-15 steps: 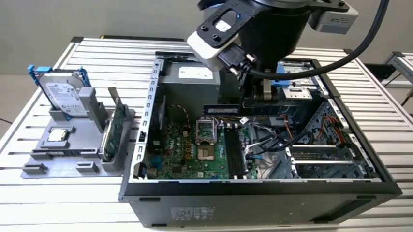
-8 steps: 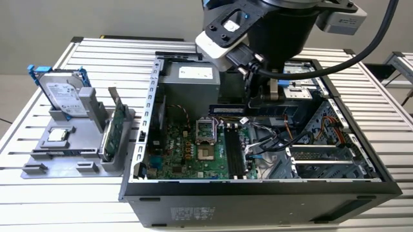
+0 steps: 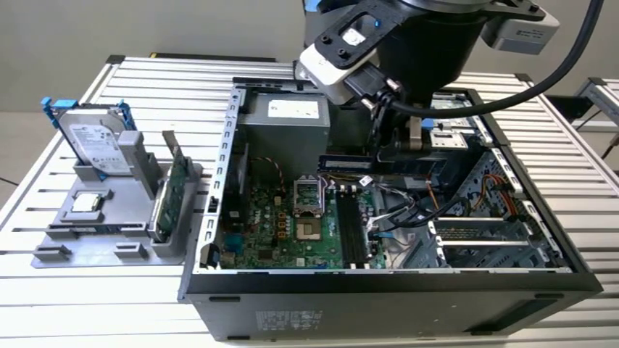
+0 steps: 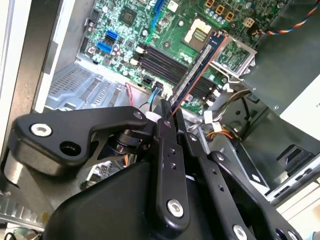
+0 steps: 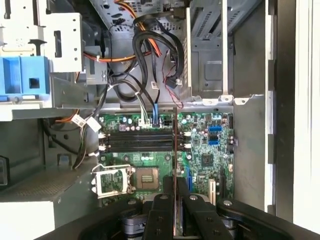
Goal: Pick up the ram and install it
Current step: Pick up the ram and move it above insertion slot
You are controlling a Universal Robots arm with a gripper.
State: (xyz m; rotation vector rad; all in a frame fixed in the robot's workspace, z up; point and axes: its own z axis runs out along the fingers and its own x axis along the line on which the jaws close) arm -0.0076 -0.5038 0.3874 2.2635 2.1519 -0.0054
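Gripping the ram (image 4: 196,70), a thin, flat, dark-blue stick, the black tool (image 4: 171,115) hung over the motherboard's (image 5: 200,150) long black slots (image 5: 137,141) inside the open case (image 3: 387,283).

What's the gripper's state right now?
The gripper is closed on the ram, holding it over the motherboard inside the open computer case.

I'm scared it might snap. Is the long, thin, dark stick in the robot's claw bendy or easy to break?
Probably stiff: the ram, a long, thin, dark circuit-board stick, juts straight from the black gripper without sagging. Likely light, since a grip near its middle carries it. Probably fragile, being so thin.
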